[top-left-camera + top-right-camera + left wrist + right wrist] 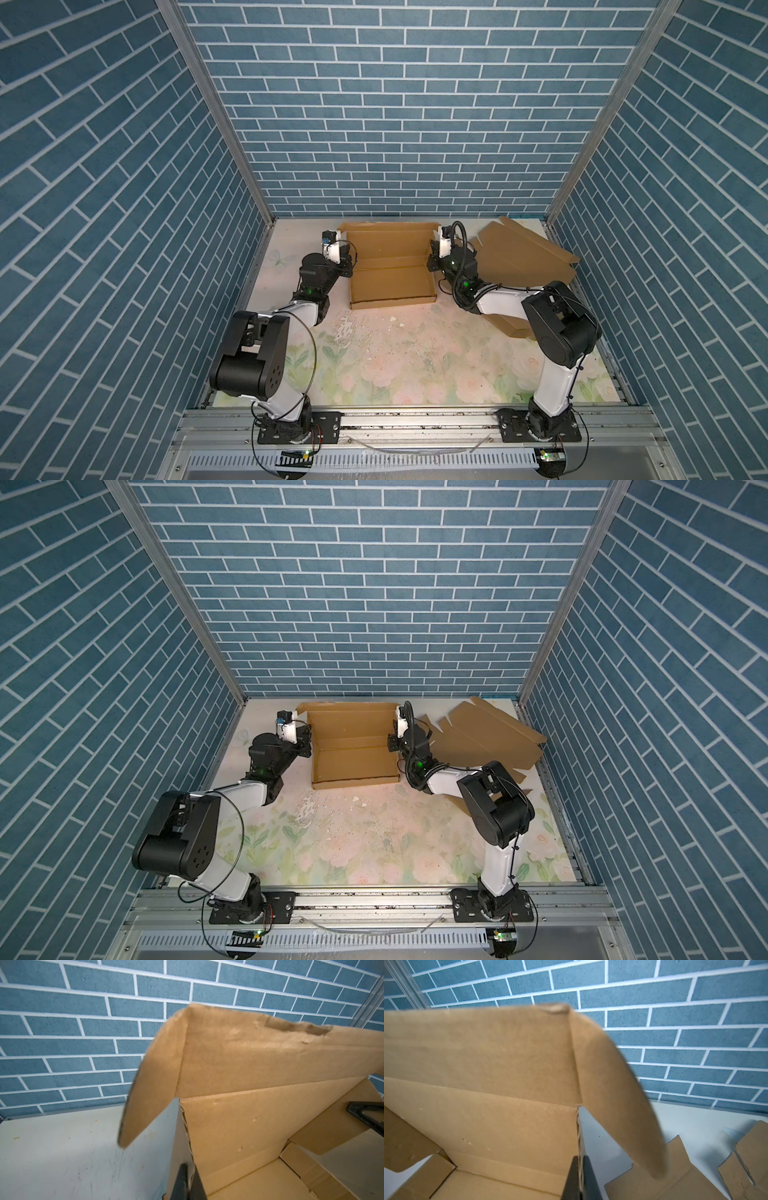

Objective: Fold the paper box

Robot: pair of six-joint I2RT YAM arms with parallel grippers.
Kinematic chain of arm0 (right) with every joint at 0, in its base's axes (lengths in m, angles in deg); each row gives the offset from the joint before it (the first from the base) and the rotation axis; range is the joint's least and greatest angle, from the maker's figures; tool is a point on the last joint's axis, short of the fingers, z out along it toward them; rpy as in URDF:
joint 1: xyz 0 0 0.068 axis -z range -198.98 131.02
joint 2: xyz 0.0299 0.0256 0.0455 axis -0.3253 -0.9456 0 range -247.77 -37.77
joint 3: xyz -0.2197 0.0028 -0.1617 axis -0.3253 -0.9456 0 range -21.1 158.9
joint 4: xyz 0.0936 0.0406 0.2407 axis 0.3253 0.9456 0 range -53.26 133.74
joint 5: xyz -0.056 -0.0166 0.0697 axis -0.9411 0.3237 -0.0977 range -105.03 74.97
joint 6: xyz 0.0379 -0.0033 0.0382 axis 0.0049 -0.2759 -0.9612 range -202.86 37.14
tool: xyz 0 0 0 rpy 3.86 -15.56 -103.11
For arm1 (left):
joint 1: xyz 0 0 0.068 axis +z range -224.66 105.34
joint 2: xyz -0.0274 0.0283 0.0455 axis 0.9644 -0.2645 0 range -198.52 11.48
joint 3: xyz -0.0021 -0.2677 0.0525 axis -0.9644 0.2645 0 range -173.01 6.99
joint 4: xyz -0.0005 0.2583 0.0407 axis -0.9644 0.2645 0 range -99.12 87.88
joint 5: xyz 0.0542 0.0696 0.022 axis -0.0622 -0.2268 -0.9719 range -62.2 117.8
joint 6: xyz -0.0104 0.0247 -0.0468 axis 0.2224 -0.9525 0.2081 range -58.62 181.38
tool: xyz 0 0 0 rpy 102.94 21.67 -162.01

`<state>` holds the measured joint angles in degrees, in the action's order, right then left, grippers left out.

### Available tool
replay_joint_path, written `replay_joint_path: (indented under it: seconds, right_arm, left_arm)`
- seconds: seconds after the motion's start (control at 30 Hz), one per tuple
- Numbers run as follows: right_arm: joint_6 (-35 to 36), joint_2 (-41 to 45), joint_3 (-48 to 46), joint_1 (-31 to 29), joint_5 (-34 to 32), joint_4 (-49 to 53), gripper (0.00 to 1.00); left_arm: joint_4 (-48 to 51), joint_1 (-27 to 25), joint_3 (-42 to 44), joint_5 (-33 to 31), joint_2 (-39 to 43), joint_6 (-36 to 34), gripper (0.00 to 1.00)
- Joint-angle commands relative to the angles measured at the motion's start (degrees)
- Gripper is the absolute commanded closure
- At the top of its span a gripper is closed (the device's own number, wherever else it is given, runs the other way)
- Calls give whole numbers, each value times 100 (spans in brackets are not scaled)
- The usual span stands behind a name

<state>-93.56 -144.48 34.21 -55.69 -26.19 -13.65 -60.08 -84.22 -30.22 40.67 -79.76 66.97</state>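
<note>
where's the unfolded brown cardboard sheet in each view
top view: unfolded brown cardboard sheet right of the half-folded brown paper box
top view: sheet in the same place
left wrist: not in it
right wrist: sheet right of the box
shared landmark: blue brick back wall

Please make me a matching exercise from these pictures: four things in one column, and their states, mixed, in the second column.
1. paper box
2. cardboard sheet
3. left gripper
4. right gripper

A. jaws shut on the box's right wall
B. unfolded, right of the box
C. lid raised, tray open
D. jaws shut on the box's left wall

Pairs: 1-C, 2-B, 3-D, 4-A
</note>
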Motion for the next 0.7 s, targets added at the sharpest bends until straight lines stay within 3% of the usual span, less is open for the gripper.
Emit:
replay_joint_path:
  seconds: [0.0, 0.2, 0.67]
  right_arm:
    - [-178, -72, -271, -316, -153, -952, 100]
    - [-220, -253, -583, -482, -328, -1404, 100]
    - [-459, -158, -1234, -565, -405, -1666, 100]
  left_arm:
    - [-834, -262, 352, 104, -301, 136, 100]
    - [-1857, -370, 892, -106, -681, 195, 100]
    - [-1740, -410, 1412, -330, -365, 50, 100]
